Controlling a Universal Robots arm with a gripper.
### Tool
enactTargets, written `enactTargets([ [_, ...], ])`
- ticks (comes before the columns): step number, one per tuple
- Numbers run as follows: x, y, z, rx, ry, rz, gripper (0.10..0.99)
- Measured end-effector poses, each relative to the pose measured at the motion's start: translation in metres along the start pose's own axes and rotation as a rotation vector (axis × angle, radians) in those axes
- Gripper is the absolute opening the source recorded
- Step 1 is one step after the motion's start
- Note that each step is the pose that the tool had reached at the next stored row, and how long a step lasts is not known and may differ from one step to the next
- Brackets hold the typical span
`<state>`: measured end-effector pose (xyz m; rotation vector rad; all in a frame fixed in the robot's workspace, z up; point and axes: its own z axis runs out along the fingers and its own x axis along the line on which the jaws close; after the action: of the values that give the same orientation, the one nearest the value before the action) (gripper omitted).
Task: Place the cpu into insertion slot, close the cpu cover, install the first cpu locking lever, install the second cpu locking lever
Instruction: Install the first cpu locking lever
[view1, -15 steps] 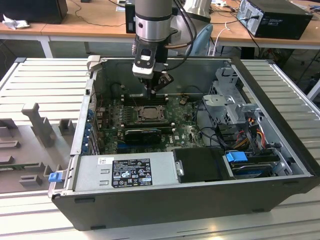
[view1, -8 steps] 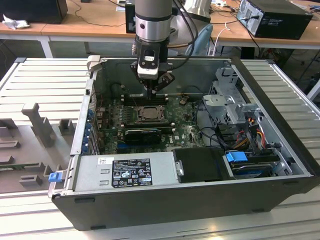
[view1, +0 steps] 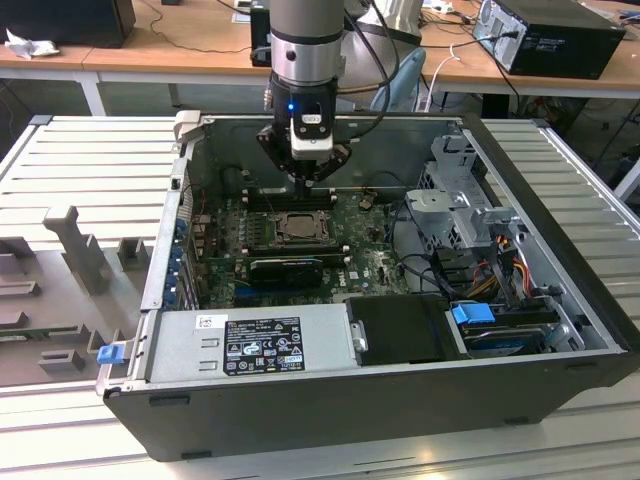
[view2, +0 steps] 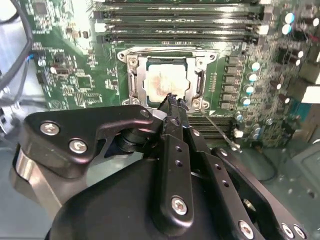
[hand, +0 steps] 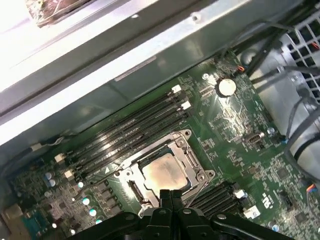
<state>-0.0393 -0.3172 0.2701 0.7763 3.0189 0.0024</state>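
The cpu (view2: 162, 82) lies in the insertion slot (view1: 297, 228) on the green board, its silver top showing in both wrist views (hand: 164, 175). The silvery cpu cover (view2: 134, 82) lies flat around it, framing the chip through its window. A thin wire lever (view2: 220, 131) juts out at an angle from one corner of the socket, over the memory slots. My gripper (view2: 172, 100) hangs just above the socket's edge, fingers shut together with nothing between them; in the exterior view the gripper (view1: 305, 185) stands over the back of the board.
Long black memory slots (hand: 130, 130) flank the socket on both sides. The open computer case has a power supply (view1: 255, 340) at the front, a drive cage and cables (view1: 480, 240) at the exterior view's right, and a metal wall (hand: 150, 55) close behind the board.
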Motion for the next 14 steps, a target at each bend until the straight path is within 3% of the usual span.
enactTargets([
  [4,0.0000,0.0001,0.0004,-0.003,0.0007,-0.099,0.106],
  [14,0.0000,0.0000,0.0004,-0.004,0.0013,-0.174,0.106],
])
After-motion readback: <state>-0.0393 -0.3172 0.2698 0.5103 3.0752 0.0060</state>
